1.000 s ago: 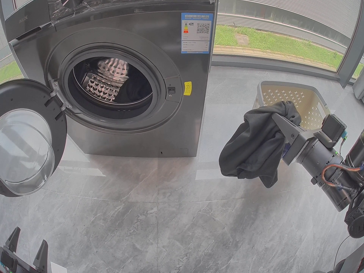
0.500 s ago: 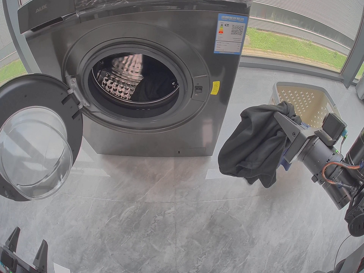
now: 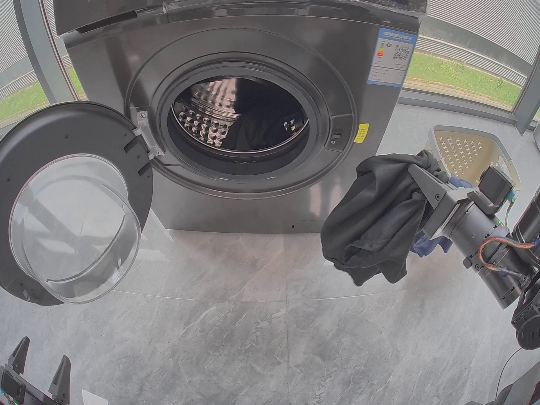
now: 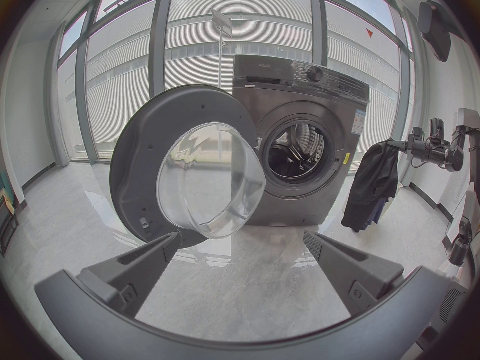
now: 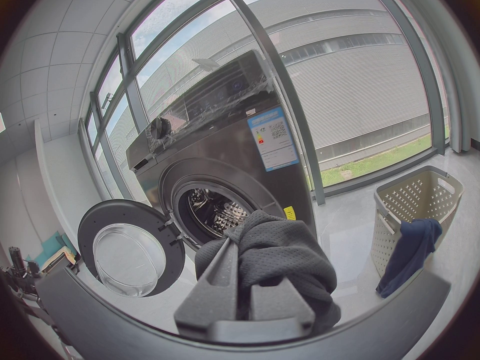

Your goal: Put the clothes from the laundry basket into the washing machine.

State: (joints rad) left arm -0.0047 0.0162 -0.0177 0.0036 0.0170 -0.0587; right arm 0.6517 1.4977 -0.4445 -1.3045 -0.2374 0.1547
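The right hand (image 3: 417, 174) was clamped on a dark grey garment (image 3: 374, 220), which hung clear of the floor (image 3: 253, 310) just right of the washing machine (image 3: 281, 40). The machine's door (image 3: 56, 136) stood wide open on its left, dark clothing (image 3: 261, 133) lying in the drum (image 3: 205, 113). The laundry basket (image 3: 475, 147) sat right of the machine, a blue garment (image 5: 410, 251) draped over its rim. The left hand (image 4: 241, 238), fingers apart, was low before the door.

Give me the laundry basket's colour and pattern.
Beige, with star-shaped cutouts; the laundry basket shows best in the right wrist view.
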